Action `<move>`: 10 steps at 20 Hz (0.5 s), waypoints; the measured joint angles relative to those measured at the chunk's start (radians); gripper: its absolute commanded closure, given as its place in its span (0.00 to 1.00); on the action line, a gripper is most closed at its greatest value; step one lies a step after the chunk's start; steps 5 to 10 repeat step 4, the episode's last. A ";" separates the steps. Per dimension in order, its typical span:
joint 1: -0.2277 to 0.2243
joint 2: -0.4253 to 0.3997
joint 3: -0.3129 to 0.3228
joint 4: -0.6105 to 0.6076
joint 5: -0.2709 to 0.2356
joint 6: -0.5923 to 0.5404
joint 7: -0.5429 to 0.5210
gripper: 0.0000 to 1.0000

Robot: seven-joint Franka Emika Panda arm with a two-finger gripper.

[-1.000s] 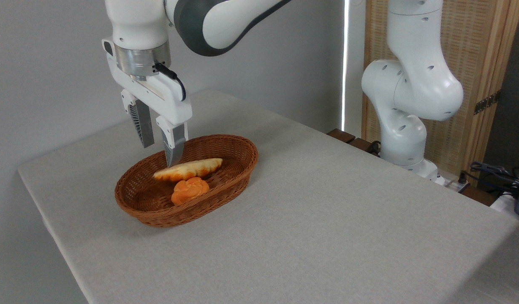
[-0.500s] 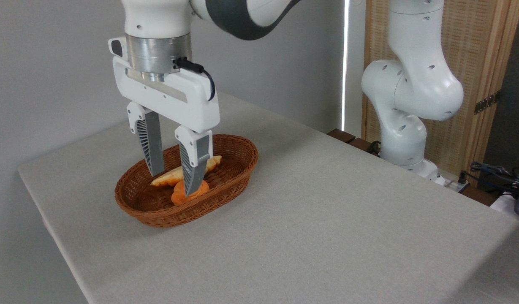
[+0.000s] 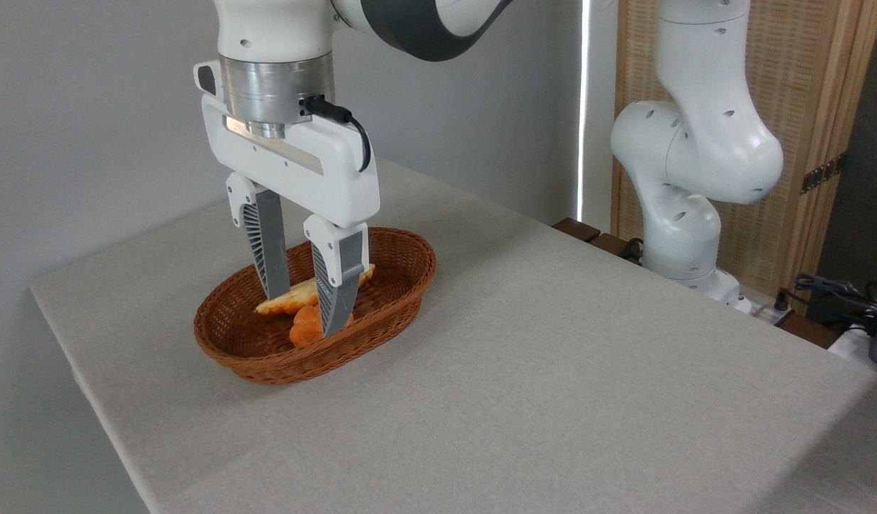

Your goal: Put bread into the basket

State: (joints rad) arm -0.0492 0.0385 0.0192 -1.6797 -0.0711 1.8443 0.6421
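The bread (image 3: 287, 303), a flat golden leaf-shaped pastry, lies inside the oval brown wicker basket (image 3: 407, 251) on the table. A small round orange bun (image 3: 304, 331) sits just in front of it in the same basket. My gripper (image 3: 304, 314) hangs over the middle of the basket, open. The near finger (image 3: 336, 285) covers the bread's middle and part of the bun. Whether the fingers touch the bread cannot be told.
The basket stands on the left part of a grey cloth-covered table (image 3: 552, 343). The arm's white base (image 3: 688, 214) rises at the table's far right edge, with cables (image 3: 838, 293) beside it. A grey wall lies behind.
My gripper has turned and moved from the basket's back left rim to over the basket's middle, now higher up. The bread and bun have stayed in place.
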 measured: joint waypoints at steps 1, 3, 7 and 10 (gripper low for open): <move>-0.002 0.000 -0.001 0.000 0.000 -0.013 0.000 0.00; -0.004 0.000 -0.001 0.000 0.000 -0.022 0.000 0.00; -0.004 0.000 -0.001 0.000 0.000 -0.024 0.000 0.00; -0.004 0.000 -0.001 0.000 0.000 -0.024 0.000 0.00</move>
